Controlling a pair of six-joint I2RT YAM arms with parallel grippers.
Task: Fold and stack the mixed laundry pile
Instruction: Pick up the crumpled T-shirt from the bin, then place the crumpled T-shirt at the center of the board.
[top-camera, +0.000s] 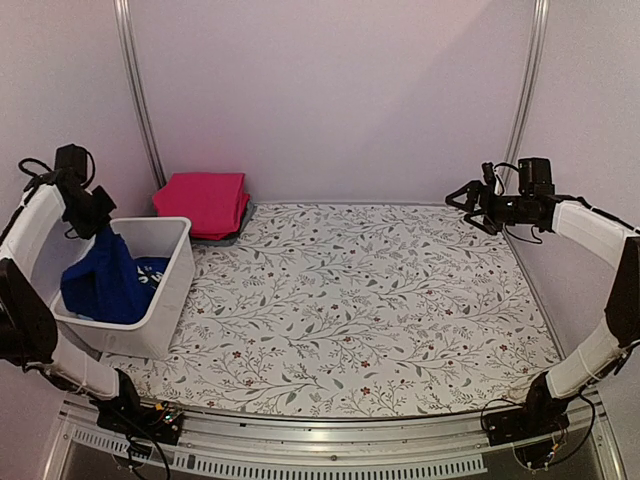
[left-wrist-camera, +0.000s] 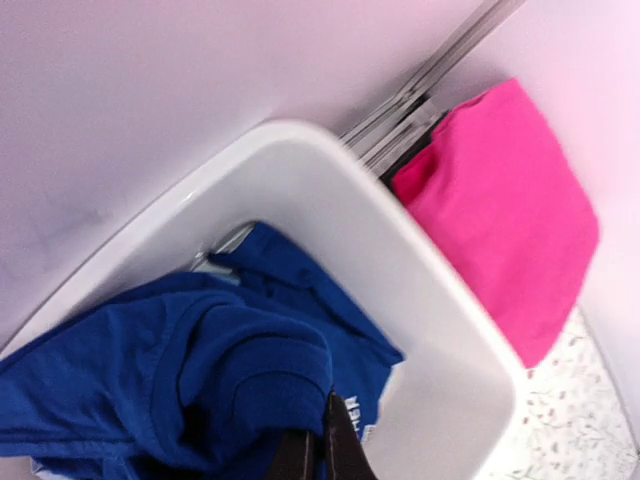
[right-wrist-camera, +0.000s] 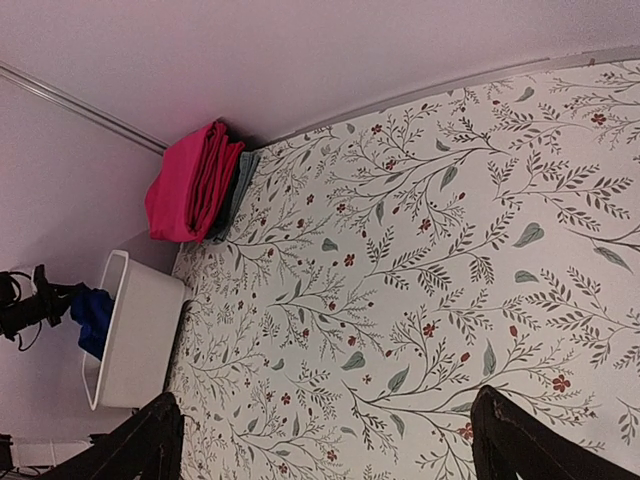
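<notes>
A royal-blue garment (top-camera: 105, 285) is bunched inside the white plastic basket (top-camera: 178, 262) at the left. My left gripper (left-wrist-camera: 322, 455) is shut on a raised fold of that blue garment (left-wrist-camera: 200, 370), next to a bit of white print (left-wrist-camera: 350, 412). From above, the left gripper (top-camera: 100, 215) hangs over the basket's far end. A folded pink-red garment (top-camera: 203, 200) lies at the back left beside the basket, on top of darker folded cloth (right-wrist-camera: 240, 180). My right gripper (top-camera: 465, 200) is raised at the back right, open, with only the table between its fingers (right-wrist-camera: 510, 440).
The table (top-camera: 380, 300) has a floral-print cover. The basket wall (left-wrist-camera: 420, 300) stands between the blue garment and the pink stack (left-wrist-camera: 510, 210). Metal frame posts (top-camera: 525, 90) rise at the back corners, the right one close to the right arm.
</notes>
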